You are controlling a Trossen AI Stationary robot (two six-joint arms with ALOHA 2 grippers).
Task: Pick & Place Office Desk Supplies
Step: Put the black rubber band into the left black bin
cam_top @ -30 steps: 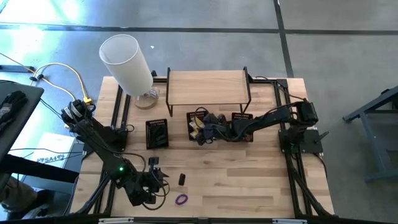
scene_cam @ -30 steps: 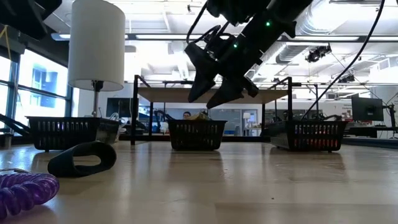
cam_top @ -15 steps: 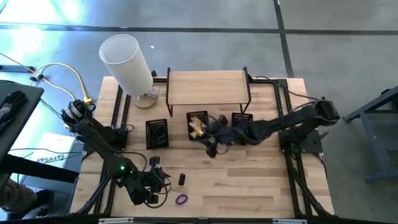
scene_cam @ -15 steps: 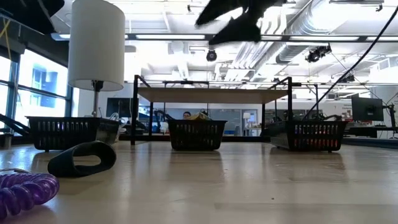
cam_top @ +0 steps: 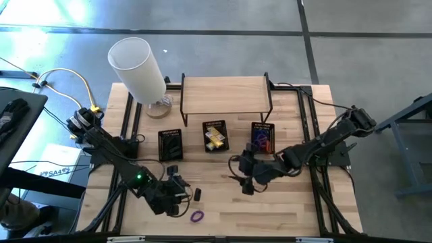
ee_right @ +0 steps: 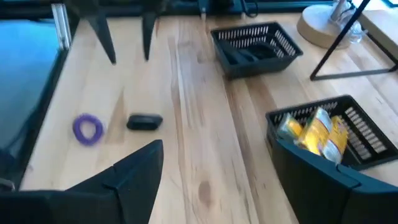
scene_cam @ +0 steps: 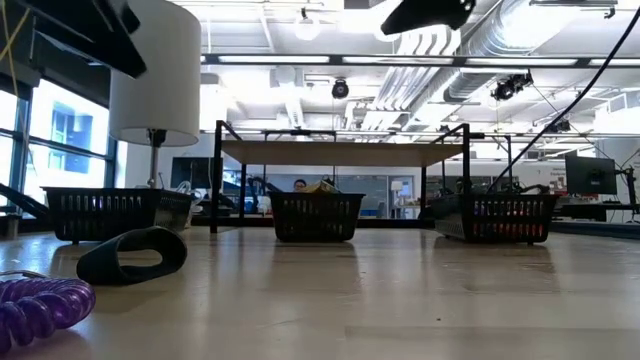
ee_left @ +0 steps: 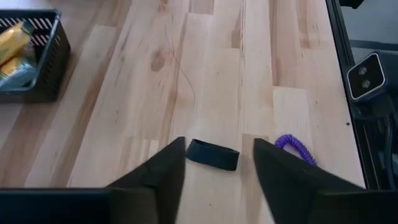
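Note:
A black clip-like loop (cam_top: 198,194) lies flat on the wooden table near its front edge. A purple coiled band (cam_top: 196,216) lies just nearer the edge. My left gripper (cam_top: 179,192) hangs open just left of the loop. In its wrist view the loop (ee_left: 212,155) shows beyond the gap between the two fingers, untouched, with the band (ee_left: 295,148) beside it. My right gripper (cam_top: 244,178) hangs open above the table's middle, in front of the baskets and holding nothing. Its wrist view shows the loop (ee_right: 144,122) and the band (ee_right: 87,129) farther off.
Three black baskets stand in a row: a left one (cam_top: 170,145), a middle one (cam_top: 215,136) with yellow items, and a right one (cam_top: 263,137) with coloured items. Behind them are a wooden shelf (cam_top: 224,94) and a white lamp (cam_top: 138,67). Bare table lies between the grippers.
My right gripper has risen from over the middle basket and swung toward the table's near edge, rolling as it went; in the low view it has climbed to the top of the picture. My left gripper has shifted slightly right, toward the black loop.

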